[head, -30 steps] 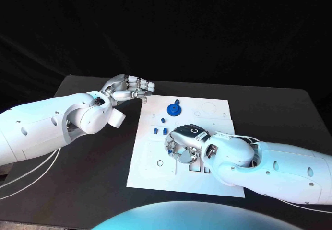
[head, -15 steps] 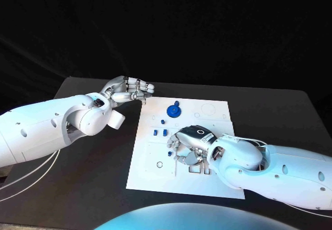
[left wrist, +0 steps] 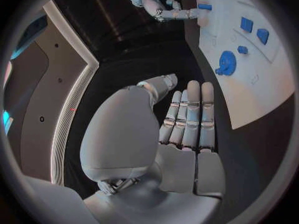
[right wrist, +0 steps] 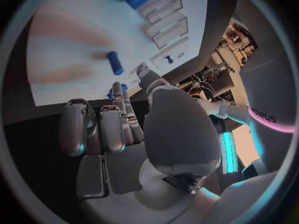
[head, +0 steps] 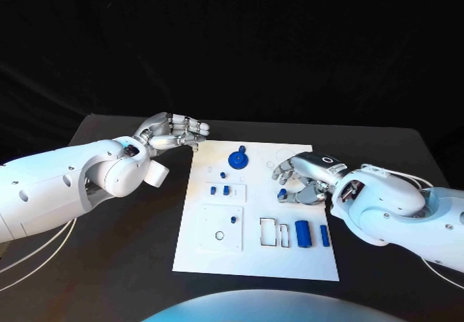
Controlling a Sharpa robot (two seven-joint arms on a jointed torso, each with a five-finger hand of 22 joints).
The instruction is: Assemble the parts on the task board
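The right hand [head: 302, 176] reached for a small blue part [head: 283, 194] on the task board [head: 256, 258]; light, rigid, probably slippery, best gripped by its sides; the left hand [head: 177, 131] was curled empty.

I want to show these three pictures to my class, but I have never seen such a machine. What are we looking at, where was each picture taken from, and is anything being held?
This is a robot with two white arms, each ending in a silver hand. The square picture comes from a camera on its head, looking down at a black table. The two round pictures come from cameras at its wrists, each looking along that hand's fingers.

On the table lies a white board with small blue parts: a gear, two blocks, a cylinder and a bar.

The right hand hangs over the board's right edge and seems about to grasp a small part, holding nothing yet. The left hand is beside the board's far corner, fingers curled, with nothing in it.
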